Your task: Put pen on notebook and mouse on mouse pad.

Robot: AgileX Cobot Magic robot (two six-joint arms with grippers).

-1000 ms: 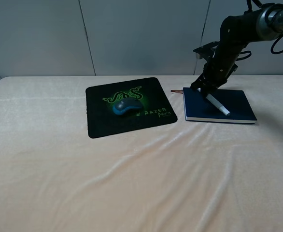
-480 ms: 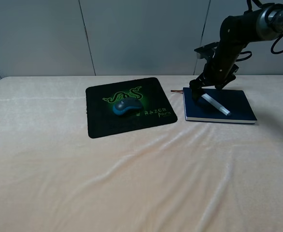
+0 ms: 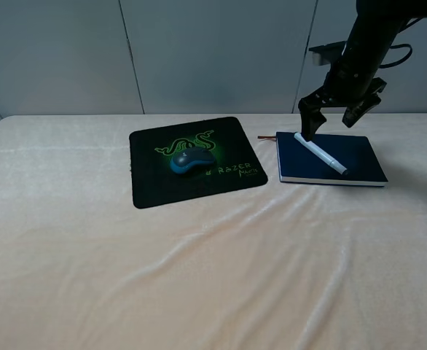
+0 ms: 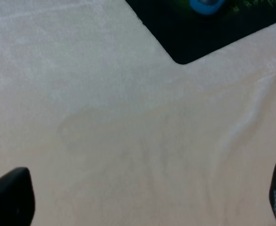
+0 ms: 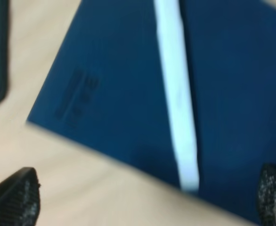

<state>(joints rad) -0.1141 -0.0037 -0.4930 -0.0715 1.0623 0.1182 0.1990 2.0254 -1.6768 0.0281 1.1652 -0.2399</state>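
The white pen [image 3: 320, 153] lies flat and diagonal on the dark navy notebook [image 3: 359, 157], nothing holding it. My right gripper [image 3: 334, 121] hangs open a little above the notebook's back edge, clear of the pen. In the right wrist view the pen [image 5: 178, 99] crosses the notebook cover [image 5: 109, 94] between the spread fingertips of the right gripper [image 5: 142, 197]. The dark grey and teal mouse [image 3: 192, 159] sits on the black Razer mouse pad [image 3: 155, 186]. My left gripper [image 4: 145, 202] is open over bare cloth, near a corner of the mouse pad [image 4: 185, 37]; the mouse [image 4: 206, 4] peeks in.
A cream cloth [image 3: 199, 277] with soft wrinkles covers the whole table. A reddish ribbon [image 3: 267, 136] sticks out from the notebook toward the mouse pad. Grey wall panels stand behind the table's back edge. The left arm does not show in the high view.
My right gripper has let go of the pen, opened, and risen up and back from the notebook. The pen has dropped flat onto the cover. Mouse and pad have not moved.
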